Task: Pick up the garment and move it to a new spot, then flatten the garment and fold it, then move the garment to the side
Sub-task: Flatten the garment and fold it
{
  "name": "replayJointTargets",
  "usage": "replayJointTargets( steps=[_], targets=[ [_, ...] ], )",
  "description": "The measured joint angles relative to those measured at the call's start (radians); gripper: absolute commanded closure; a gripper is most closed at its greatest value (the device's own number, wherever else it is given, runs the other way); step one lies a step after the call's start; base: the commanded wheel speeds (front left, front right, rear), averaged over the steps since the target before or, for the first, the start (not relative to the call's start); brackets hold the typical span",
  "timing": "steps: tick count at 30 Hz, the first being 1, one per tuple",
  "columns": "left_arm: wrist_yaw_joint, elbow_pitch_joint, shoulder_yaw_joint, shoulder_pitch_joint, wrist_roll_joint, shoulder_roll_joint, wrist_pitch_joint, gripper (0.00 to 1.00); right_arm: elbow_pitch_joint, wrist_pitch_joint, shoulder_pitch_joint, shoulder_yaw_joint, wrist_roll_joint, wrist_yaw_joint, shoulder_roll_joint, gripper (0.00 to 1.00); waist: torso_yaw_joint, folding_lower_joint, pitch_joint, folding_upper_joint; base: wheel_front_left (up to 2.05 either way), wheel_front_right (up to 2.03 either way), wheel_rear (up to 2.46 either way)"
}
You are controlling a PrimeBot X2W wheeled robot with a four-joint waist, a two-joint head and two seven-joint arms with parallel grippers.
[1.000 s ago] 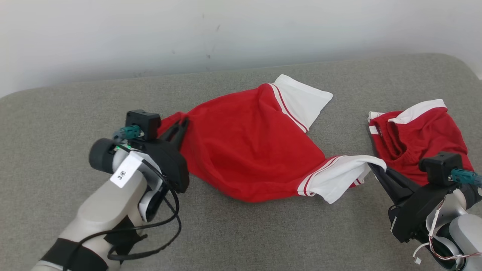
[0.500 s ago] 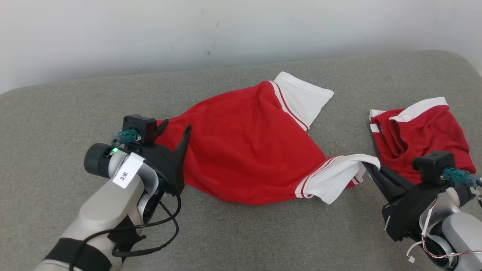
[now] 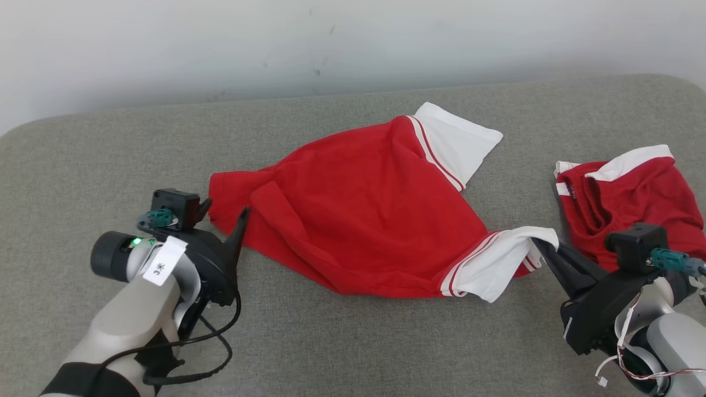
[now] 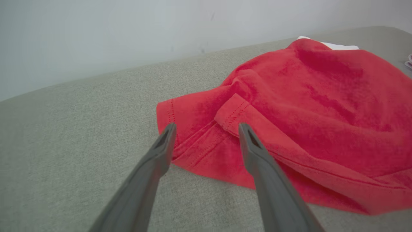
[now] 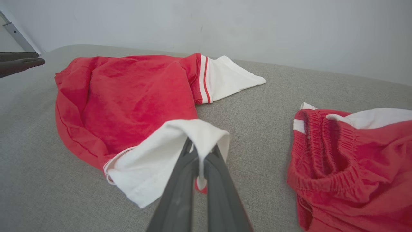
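Left gripper (image 3: 226,205): jaws spread wide, nothing held. Tips sit low over the grey cushion (image 3: 110,160), right at the red hem (image 4: 180,111) of the garment (image 3: 364,209). The hem corner lies between and just ahead of the two fingers, with a folded lip by the right-hand one. Touching the cloth or not: cannot tell.

The garment is a red T-shirt, rumpled, lying on the cushion. Its body spreads from these tips across toward the right gripper (image 3: 539,243).

Right gripper: clamped tight on a white sleeve (image 3: 496,259). The cuff is draped over both tips, cloth is pinched between the fingers, and the sleeve is tented up there. Past its tips comes a red-and-white striped band, then the red body.

The other white sleeve (image 3: 458,138) lies flat on the shirt's far side from both grippers. Just beside the right gripper, on its outer side: red shorts (image 3: 623,193) with white trim and an elastic waist, bunched, apart from the shirt. A pale wall (image 3: 220,44) stands past the cushion's far edge.
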Motion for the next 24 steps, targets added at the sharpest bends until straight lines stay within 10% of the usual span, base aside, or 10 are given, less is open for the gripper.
replayJointTargets(
  steps=[24],
  targets=[
    [-0.035, 0.078, -0.012, -0.064, -0.006, 0.015, 0.034, 0.00, -0.018, 0.001, -0.041, 0.029, -0.026, 0.009, 0.012, 1.00, -0.095, 0.0000, 0.057, -0.0001, 0.00, 0.00, 0.00]
  ],
)
